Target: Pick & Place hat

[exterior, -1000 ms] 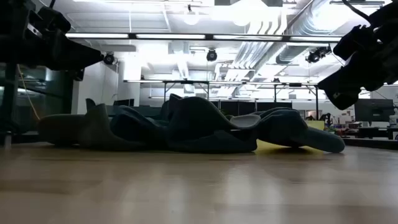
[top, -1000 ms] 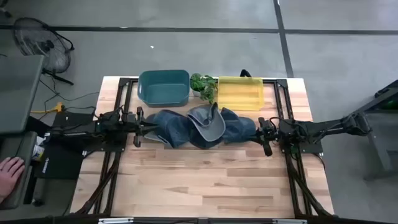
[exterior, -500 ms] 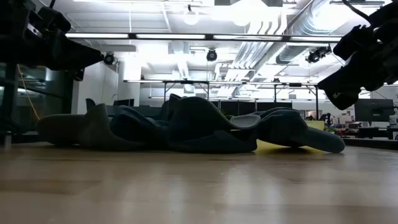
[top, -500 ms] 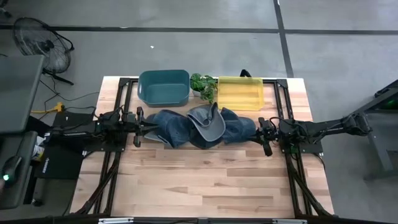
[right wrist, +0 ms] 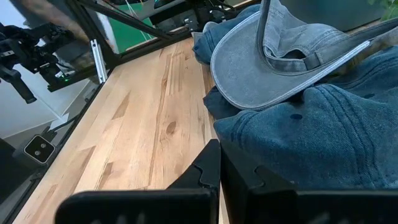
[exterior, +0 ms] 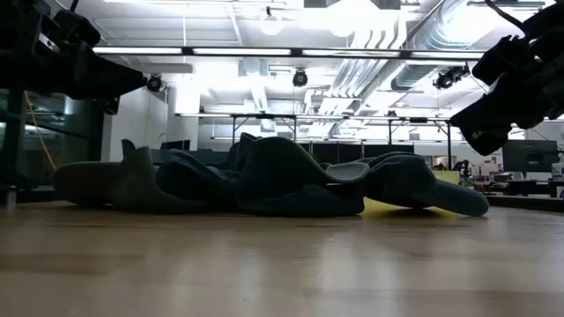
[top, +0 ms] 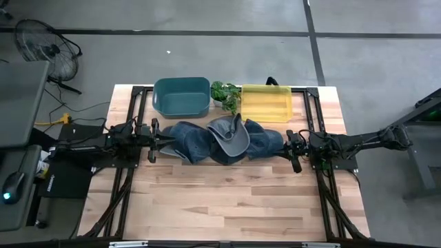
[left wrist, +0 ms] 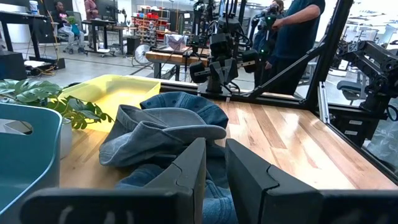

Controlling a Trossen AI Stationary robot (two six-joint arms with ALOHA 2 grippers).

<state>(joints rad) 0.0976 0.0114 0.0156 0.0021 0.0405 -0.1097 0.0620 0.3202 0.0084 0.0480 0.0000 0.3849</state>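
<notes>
The hats (top: 220, 140) are lying in a pile mid-table (top: 234, 200). The left gripper (top: 164, 143) is waiting beside them, fingers slightly spread, pinching nothing. The right gripper (top: 288, 147) is waiting opposite, fingers pressed together. Probably the top gray hat (left wrist: 163, 121) is coming first, so pinching only its brim works best.

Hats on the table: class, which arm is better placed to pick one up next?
Probably left. The left end effector sits at the hats with fingers slightly parted; the right end effector is equally close but shut. A close call.
</notes>
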